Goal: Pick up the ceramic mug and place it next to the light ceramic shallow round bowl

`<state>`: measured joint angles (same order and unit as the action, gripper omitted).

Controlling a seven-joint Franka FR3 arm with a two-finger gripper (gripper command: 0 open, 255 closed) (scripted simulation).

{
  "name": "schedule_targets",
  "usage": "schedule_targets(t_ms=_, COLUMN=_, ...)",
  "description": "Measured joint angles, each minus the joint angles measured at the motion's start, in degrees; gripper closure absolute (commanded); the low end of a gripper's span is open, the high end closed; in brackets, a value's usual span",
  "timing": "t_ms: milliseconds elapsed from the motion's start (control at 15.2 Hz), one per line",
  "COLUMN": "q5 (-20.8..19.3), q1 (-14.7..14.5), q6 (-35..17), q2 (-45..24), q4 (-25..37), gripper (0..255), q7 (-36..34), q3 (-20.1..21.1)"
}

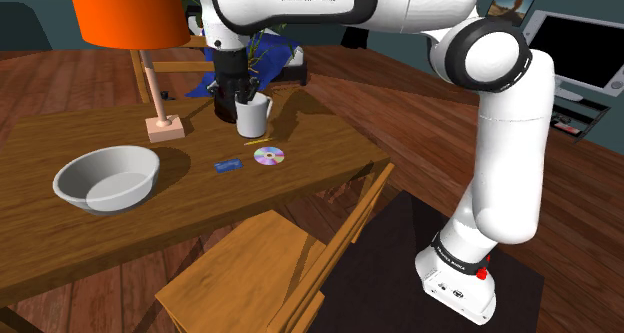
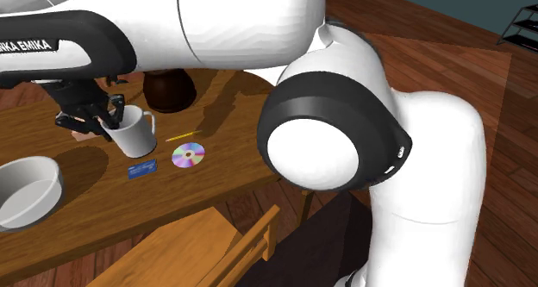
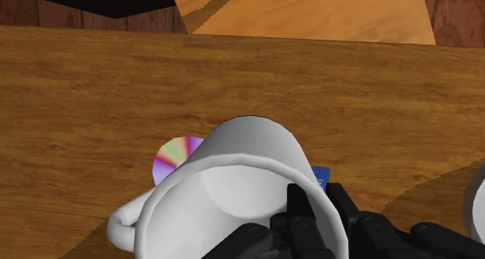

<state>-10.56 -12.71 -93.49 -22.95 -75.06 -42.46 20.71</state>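
Observation:
A white mug [image 1: 254, 114] hangs tilted just above the wooden table [image 1: 330, 141], beside the lamp base. My black gripper [image 1: 232, 89] is shut on the mug's rim wall, one finger inside and one outside. In the wrist view the mug [image 3: 233, 176] lies on a slant with its handle away from the gripper [image 3: 320, 203]. The light shallow round bowl [image 1: 107, 177] sits at the shoulder view's left end of the table, well apart from the mug. The second exterior view shows the mug [image 2: 134, 132], the gripper [image 2: 102, 113] and the bowl [image 2: 26, 190].
A shiny disc [image 1: 269, 157], a small blue card [image 1: 229, 165] and a yellow pencil [image 1: 255, 139] lie on the table below the mug. A lamp with an orange shade [image 1: 125, 11] stands behind. A dark pot [image 2: 168, 89] is nearby. A wooden chair [image 1: 270, 271] stands in front.

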Motion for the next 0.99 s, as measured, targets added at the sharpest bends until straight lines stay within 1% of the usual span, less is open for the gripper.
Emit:
schedule_targets(t_ms=66, q5=-0.61, q1=-1.35, q6=1.44, q2=-1.87, q4=3.11, gripper=255, q7=-1.08, q3=0.19)
schedule_targets(t_ms=264, q5=-3.28, q1=-6.70, q6=7.26, q2=-11.22, q4=17.95, gripper=255, q7=-3.60, q3=0.06)
schedule_targets(t_ms=330, q5=-4.13, q1=-8.77, q6=9.69, q2=-14.69, q4=23.90, gripper=255, q7=-4.07, q3=-0.18)
schedule_targets(t_ms=396, q5=-4.39, q1=-9.54, q6=10.02, q2=-15.86, q4=25.30, gripper=255, q7=-4.52, q3=-0.25)
schedule_targets(t_ms=528, q5=-4.57, q1=-10.03, q6=9.46, q2=-16.69, q4=25.52, gripper=255, q7=-5.00, q3=-0.29)
schedule_targets(t_ms=594, q5=-4.43, q1=-9.65, q6=8.25, q2=-16.05, q4=23.60, gripper=255, q7=-5.21, q3=-0.20)
schedule_targets(t_ms=660, q5=-4.52, q1=-9.76, q6=7.77, q2=-16.41, q4=23.50, gripper=255, q7=-5.34, q3=-0.23)
schedule_targets(t_ms=924, q5=-4.26, q1=-8.80, q6=3.81, q2=-15.10, q4=18.09, gripper=255, q7=-5.87, q3=-0.05)
schedule_targets(t_ms=990, q5=-4.30, q1=-8.72, q6=3.18, q2=-15.28, q4=17.64, gripper=255, q7=-5.89, q3=-0.08)
